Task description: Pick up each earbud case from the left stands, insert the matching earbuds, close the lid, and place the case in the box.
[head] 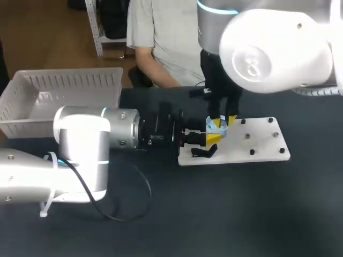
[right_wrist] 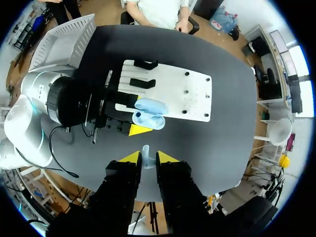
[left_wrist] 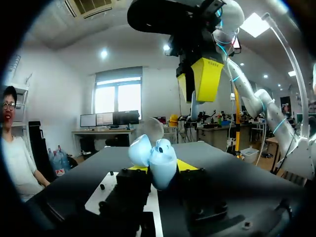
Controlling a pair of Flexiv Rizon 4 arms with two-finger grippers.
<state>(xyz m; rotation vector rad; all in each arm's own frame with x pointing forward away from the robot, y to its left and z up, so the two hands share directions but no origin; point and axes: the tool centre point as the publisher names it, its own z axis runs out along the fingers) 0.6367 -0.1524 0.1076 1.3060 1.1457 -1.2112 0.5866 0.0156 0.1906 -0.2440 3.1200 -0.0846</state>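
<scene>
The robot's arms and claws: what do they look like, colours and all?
The left arm and right arm are thick rounded tubes, white and silver, with thin light-blue rings at joints. A black cable loops off the left arm. The left gripper and right gripper are black, with two bright yellow tips each.

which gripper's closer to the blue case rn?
Left. The left gripper is shut on the case, one finger on either side, lid open. The right gripper hangs above the case, clear of it, with an earbud between its fingers.
</scene>
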